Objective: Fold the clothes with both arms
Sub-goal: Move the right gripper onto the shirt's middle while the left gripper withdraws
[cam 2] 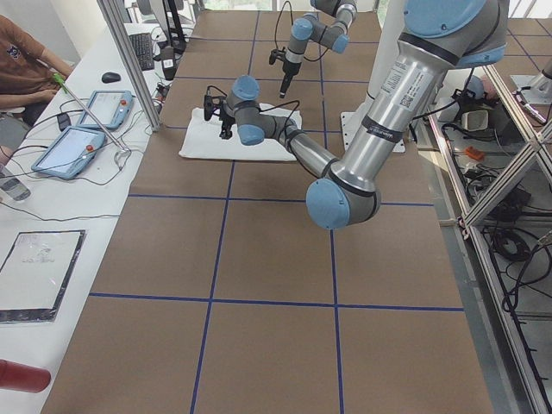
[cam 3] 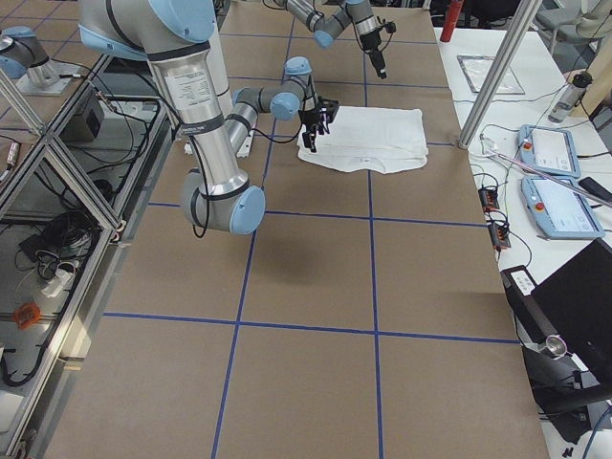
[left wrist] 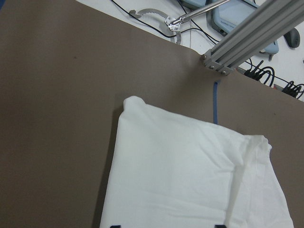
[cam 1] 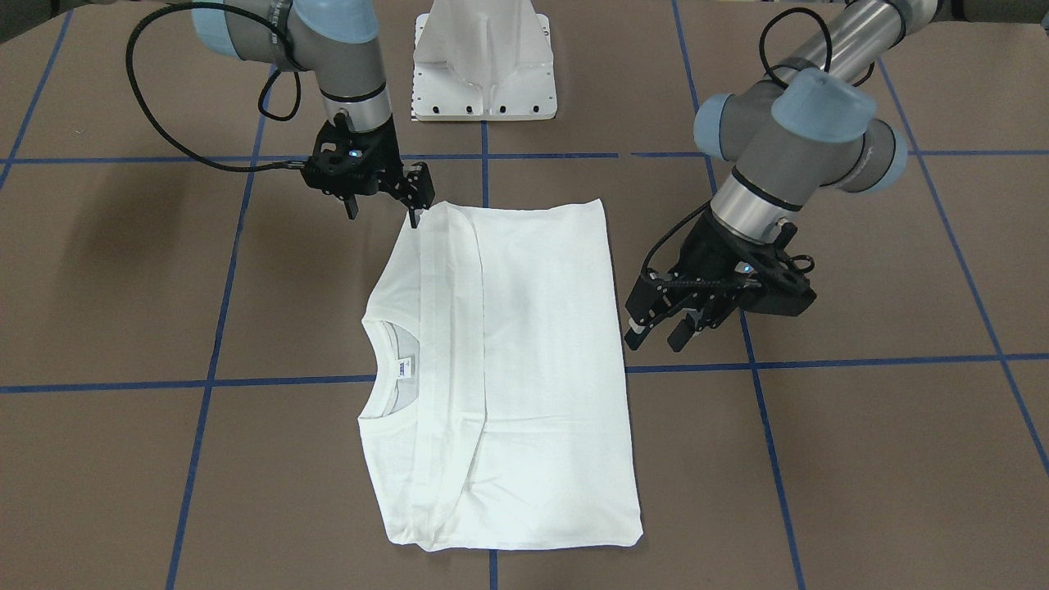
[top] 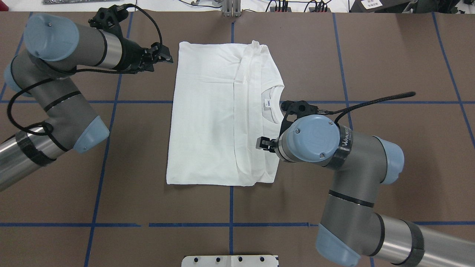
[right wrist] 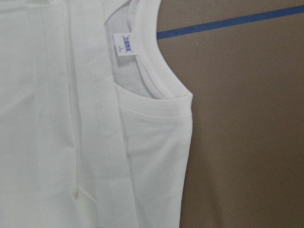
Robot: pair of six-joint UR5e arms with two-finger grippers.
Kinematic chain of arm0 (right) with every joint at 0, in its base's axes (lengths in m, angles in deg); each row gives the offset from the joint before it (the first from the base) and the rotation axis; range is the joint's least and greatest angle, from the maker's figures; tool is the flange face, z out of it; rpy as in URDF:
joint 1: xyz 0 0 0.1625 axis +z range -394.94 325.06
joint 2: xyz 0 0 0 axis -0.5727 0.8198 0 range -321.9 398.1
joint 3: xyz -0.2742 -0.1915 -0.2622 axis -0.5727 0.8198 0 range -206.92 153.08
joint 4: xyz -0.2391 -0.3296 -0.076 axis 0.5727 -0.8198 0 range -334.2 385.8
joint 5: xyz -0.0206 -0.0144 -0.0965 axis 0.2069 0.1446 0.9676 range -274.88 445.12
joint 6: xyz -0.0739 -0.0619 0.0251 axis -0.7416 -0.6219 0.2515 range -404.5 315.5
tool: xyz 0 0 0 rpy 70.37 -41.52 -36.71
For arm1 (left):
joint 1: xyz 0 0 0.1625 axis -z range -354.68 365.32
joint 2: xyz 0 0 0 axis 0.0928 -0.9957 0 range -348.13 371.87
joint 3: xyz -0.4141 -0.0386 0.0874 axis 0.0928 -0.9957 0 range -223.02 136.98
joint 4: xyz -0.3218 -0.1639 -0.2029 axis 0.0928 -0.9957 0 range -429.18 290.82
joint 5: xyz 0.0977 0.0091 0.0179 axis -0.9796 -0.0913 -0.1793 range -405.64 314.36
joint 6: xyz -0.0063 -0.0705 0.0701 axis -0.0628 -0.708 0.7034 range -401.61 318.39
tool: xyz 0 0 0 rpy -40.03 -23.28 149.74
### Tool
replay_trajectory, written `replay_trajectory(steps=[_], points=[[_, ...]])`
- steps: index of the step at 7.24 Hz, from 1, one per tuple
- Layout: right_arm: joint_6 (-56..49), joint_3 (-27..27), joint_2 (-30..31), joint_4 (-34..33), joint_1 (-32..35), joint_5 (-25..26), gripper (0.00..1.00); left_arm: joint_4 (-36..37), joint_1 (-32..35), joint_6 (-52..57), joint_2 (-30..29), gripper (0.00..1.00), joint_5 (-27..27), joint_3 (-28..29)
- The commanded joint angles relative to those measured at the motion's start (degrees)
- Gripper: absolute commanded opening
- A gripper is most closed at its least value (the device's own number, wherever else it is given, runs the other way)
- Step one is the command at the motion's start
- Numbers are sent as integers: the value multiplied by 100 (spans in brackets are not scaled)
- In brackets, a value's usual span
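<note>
A brown surface (top: 334,55) marked off by blue tape lines (top: 389,102) fills the scene, and it is read here from the robot's left to its right. The left end effector (cam 1: 656,338) is held just off the hem edge of the T-shirt (top: 207,118), towards the far corner. Its jaws are partly open and nothing is gripped. It is probably placed there so that this end can be taken up for the next fold. The T-shirt is laid flat in the middle of the surface, across a tape crossing. It is already folded into a neat white rectangle, with the sides turned in along a lengthwise band. No print is shown on the upper face. The ribbed collar (top: 274,88) and the small neck label (right wrist: 124,43) are turned towards the robot's right. The right end effector (cam 1: 383,217) is held at the near collar-end corner, spread open and likewise empty. The cloth is not touched by its fingertips.
</note>
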Motion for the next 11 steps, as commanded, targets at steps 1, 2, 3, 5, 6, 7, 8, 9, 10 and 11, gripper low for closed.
replay_trajectory(steps=[1,2,3,5,6,7,8,9,10,11], points=[[-1882,805,-785,-151,-94,-79,100,284,4,1,331,72,100,-430],[-2379,1114,-1051,-282,-94,-411,100,275,4,-7,384,73,92,-430],[-2662,1439,-1253,-362,-94,-562,100,223,4,-42,533,73,92,-439],[-3147,1486,-1456,-817,-129,-572,100,205,4,-60,552,73,100,-439],[-3244,1486,-1518,-1020,-225,-555,100,205,4,-69,604,73,101,-447],[-3254,1547,-1519,-1022,-356,-485,100,205,4,-69,613,73,101,-430],[-3271,1608,-1484,-1022,-366,-467,100,196,-4,-69,674,74,101,-447],[-3289,1609,-1432,-1048,-358,-467,100,196,-4,-69,675,75,101,-447],[-3489,1600,-1431,-1266,-358,-458,100,196,-4,-78,675,75,101,-465],[-3631,1444,-1274,-1320,-332,-449,100,196,-4,-78,675,75,101,-474]])
